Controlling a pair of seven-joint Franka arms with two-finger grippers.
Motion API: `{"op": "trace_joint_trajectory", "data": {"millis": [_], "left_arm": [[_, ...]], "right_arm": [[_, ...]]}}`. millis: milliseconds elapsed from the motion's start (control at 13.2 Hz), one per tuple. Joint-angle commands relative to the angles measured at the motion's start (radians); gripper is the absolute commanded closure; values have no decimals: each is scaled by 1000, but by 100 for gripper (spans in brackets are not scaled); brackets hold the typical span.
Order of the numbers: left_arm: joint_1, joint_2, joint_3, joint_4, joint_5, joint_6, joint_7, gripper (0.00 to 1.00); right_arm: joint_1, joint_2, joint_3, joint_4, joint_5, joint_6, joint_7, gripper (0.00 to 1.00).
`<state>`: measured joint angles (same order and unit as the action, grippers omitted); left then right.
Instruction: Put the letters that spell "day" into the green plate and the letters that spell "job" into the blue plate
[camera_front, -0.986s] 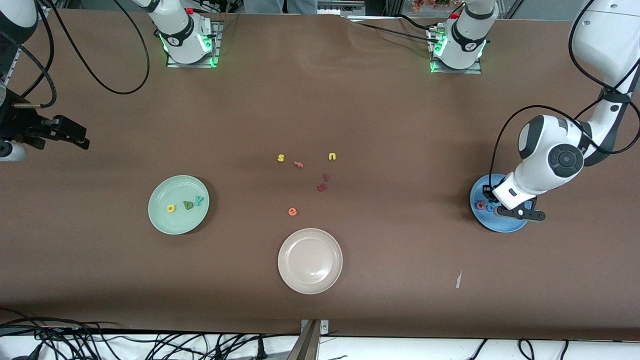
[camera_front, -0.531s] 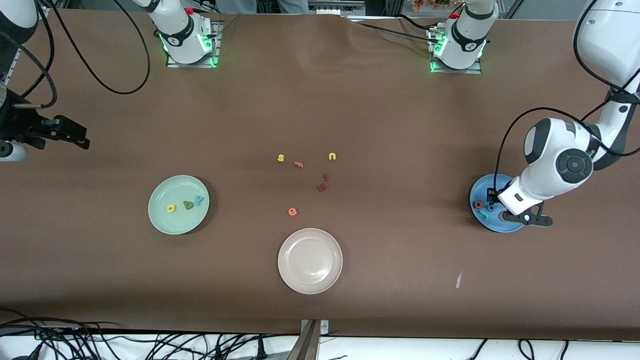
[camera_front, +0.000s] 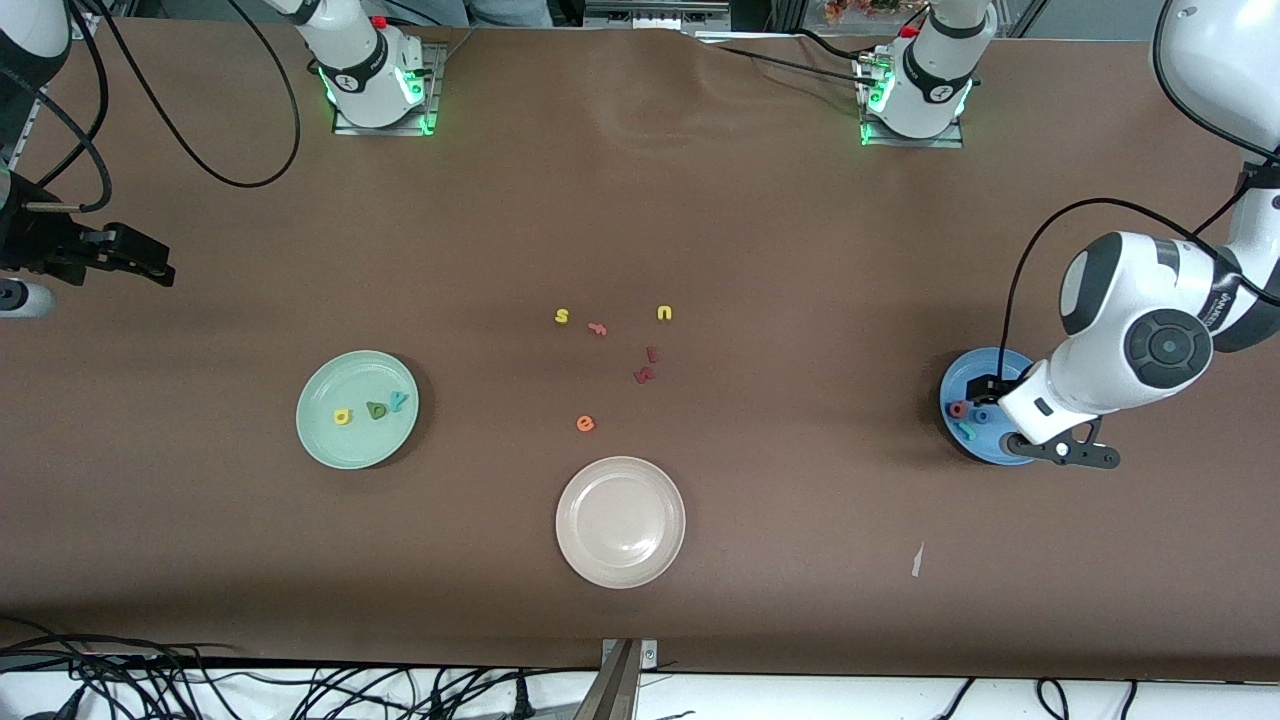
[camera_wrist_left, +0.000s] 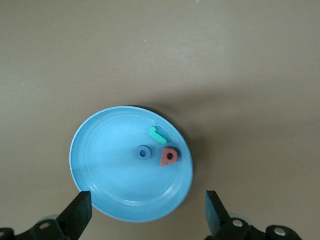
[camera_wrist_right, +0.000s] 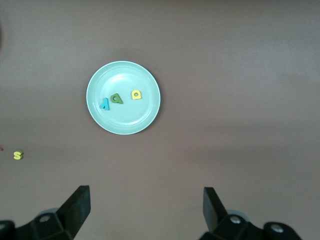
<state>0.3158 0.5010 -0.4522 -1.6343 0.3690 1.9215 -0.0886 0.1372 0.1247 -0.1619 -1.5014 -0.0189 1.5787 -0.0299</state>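
The green plate (camera_front: 335, 445) lies toward the right arm's end and holds the yellow d (camera_front: 342, 416), dark green a (camera_front: 376, 409) and teal y (camera_front: 399, 400). The right wrist view shows the same green plate (camera_wrist_right: 125, 122). The blue plate (camera_front: 958, 382) lies toward the left arm's end and holds the pinkish-red b (camera_front: 958, 409), blue o (camera_front: 981, 415) and teal j (camera_front: 966, 430). My left gripper (camera_front: 990, 388) hangs open and empty over the blue plate (camera_wrist_left: 100, 130), above the j (camera_wrist_left: 158, 135), o (camera_wrist_left: 145, 152) and b (camera_wrist_left: 169, 157). My right gripper (camera_front: 150, 265) waits open and empty.
A beige-white plate (camera_front: 620, 521) sits near the front edge at mid-table. Loose letters lie in the middle: yellow s (camera_front: 562, 316), pink f (camera_front: 598, 328), yellow u (camera_front: 664, 313), dark red letters (camera_front: 647, 365), orange e (camera_front: 585, 424). A paper scrap (camera_front: 916, 560) lies nearer the front camera than the blue plate.
My left gripper has opened and let go of the teal j, which now lies in the blue plate. That arm has risen and drawn back toward its end of the table.
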Motion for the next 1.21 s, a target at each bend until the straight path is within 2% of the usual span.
{"op": "trace_joint_trajectory", "data": {"millis": [0, 76, 227, 379, 607, 758, 834, 986, 1137], "left_arm": [[-78, -1, 9, 166, -37, -181, -19, 0], [-107, -25, 26, 174, -85, -205, -19, 0], [-208, -103, 134, 171, -161, -245, -36, 0], [-271, -203, 243, 115, -287, -245, -37, 0], [-340, -317, 343, 51, -340, -268, -37, 0], [-395, -326, 438, 100, -403, -358, -37, 0], [-406, -311, 466, 167, -421, -418, -37, 0], [-408, -257, 472, 272, -427, -487, -40, 0], [-408, -260, 474, 277, -426, -492, -81, 0]], "right_arm": [[1, 0, -43, 21, -13, -23, -2, 0], [1, 0, -50, 21, -13, -17, -2, 0], [1, 3, -50, 21, -15, -8, 1, 0], [1, 7, -47, 21, -10, -8, -1, 0], [28, 10, -9, 21, -12, -2, -2, 0], [29, 10, -5, 21, -4, -2, -10, 0], [29, 10, -7, 23, -3, -2, -27, 0], [27, 9, -7, 23, -3, -2, -88, 0], [28, 10, -4, 23, -4, -2, -116, 0]]}}
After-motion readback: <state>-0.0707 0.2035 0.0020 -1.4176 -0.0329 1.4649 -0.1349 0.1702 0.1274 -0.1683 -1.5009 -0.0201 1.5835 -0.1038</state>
